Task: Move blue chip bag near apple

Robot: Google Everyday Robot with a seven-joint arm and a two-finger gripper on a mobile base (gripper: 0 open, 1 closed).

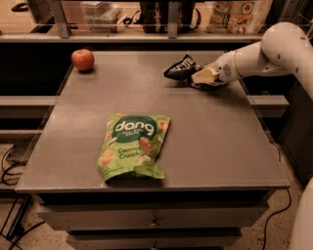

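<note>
The blue chip bag [180, 67] is a small dark navy bag held just above the table's far right part. My gripper [201, 77] reaches in from the right on a white arm and is shut on the bag's right end. The apple [83, 59] is small, round and red. It sits at the table's far left corner, well to the left of the bag.
A large green "dang" bag [132, 145] lies flat on the grey table [220, 141] near the front middle. A shelf with boxes and bags [239, 14] runs behind the table. Cables lie on the floor at the left.
</note>
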